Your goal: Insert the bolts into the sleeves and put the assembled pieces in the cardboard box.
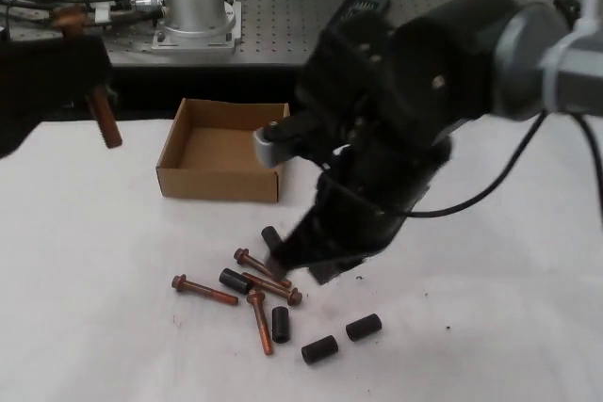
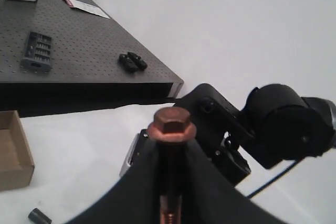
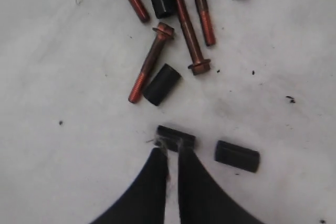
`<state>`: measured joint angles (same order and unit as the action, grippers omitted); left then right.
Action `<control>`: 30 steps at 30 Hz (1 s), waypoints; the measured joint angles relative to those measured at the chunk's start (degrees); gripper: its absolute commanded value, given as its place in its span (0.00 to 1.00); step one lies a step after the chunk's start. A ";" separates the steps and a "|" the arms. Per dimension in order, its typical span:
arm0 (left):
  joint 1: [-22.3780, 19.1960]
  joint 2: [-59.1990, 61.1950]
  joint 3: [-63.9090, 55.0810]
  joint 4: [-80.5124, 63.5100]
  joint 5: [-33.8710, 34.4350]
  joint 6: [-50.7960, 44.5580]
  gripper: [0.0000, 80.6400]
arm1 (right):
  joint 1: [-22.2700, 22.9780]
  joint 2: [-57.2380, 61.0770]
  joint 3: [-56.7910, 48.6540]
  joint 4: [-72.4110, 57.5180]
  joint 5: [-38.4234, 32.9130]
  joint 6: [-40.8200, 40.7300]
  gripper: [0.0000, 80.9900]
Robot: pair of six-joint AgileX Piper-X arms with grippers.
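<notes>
The right arm (image 1: pixel 443 72), in the upper right of the high view, is a bulky matt black housing with a rounded drum. It joins a pale grey cylindrical link (image 1: pixel 542 54) at the frame's right edge, with a small silver-grey block (image 1: pixel 271 145) on its left and a thin black cable (image 1: pixel 499 185) looping beneath. The right gripper (image 3: pixel 172 148) has two smooth black fingers (image 3: pixel 149 192) tapering to narrow tips at bottom centre, and the left gripper (image 2: pixel 171 148) has matching black curved fingers.
</notes>
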<state>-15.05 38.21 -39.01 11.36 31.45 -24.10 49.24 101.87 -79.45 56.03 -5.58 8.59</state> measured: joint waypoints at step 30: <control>5.53 -2.24 14.56 -6.07 5.48 4.73 0.01 | 1.46 10.17 -0.15 -10.74 -1.82 15.91 0.28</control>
<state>-9.52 35.97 -24.45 5.28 36.94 -19.38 50.70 112.04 -79.60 45.30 -7.40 24.49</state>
